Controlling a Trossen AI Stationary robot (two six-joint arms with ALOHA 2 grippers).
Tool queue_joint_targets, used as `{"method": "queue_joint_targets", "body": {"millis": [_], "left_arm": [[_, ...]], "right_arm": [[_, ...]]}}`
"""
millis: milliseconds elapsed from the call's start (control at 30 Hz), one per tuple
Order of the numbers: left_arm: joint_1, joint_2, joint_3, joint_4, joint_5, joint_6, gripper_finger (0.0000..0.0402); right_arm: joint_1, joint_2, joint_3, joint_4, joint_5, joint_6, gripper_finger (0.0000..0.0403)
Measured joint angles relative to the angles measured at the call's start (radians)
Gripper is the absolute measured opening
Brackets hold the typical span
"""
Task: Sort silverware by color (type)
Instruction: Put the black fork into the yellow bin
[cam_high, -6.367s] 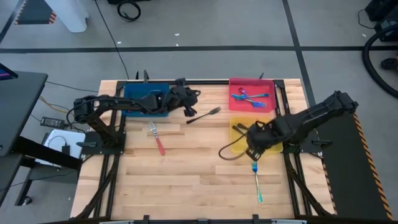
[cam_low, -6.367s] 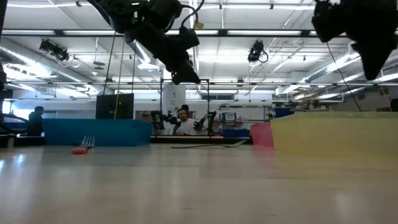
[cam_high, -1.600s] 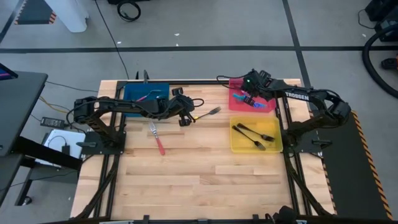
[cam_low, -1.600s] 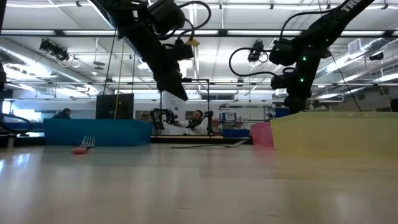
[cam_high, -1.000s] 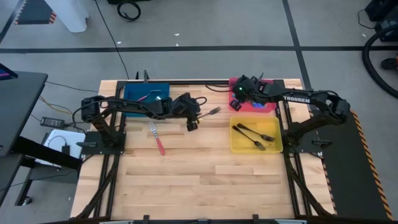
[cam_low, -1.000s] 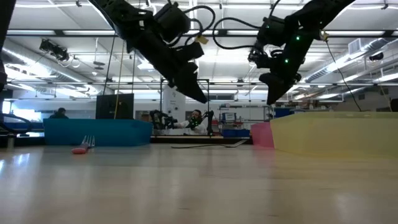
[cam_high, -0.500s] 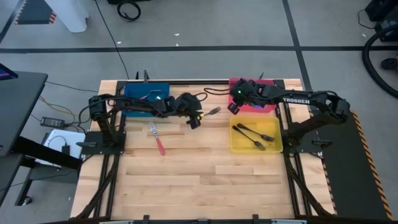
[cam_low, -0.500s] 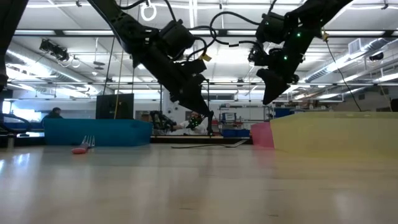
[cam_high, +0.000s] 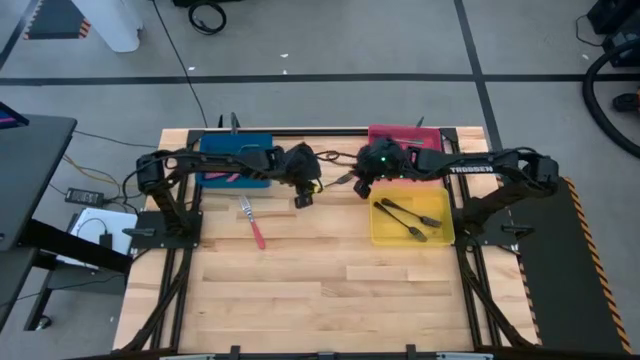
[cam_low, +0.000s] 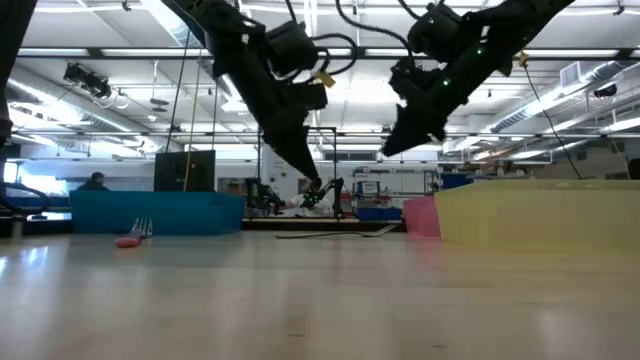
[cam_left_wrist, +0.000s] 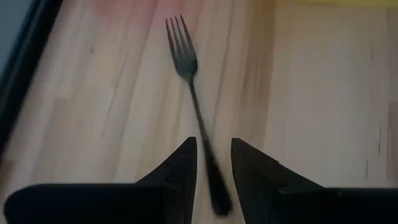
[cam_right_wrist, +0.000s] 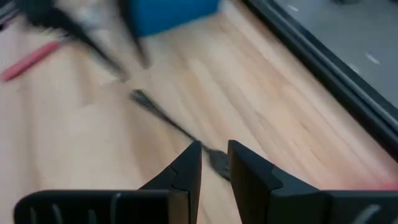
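On the bench, three trays line the far edge — one toward the far left corner, one toward the far right corner, and a third just in front of that one, holding two forks. Between the far trays a lone fork lies on the bare boards, with the left gripper above its handle end and the right gripper above its tine end, the two arms reaching in from opposite sides. Another fork lies in front of the left tray — well apart from the rest.
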Motion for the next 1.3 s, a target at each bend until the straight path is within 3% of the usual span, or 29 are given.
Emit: {"method": "queue_joint_targets", "body": {"millis": [100, 300, 733, 1300], "left_arm": [[0.014, -0.036, 0.018, -0.067, -0.044, 0.047, 0.0098], [0.083, -0.13, 0.022, -0.064, -0.097, 0.126, 0.0098], [0.231, -0.274, 0.021, -0.144, -0.098, 0.137, 0.0098], [0.257, -0.276, 0.021, -0.212, -0.096, 0.137, 0.0098]], "right_arm": [[0.017, 0.05, -0.011, 0.114, -0.05, -0.081, 0.0086], [0.016, 0.224, -0.004, 0.243, -0.052, -0.216, 0.0086], [0.005, 0.446, 0.15, 0.214, -0.154, -0.302, 0.0086], [-0.002, 0.589, 0.228, 0.207, -0.15, -0.354, 0.0086]]}}
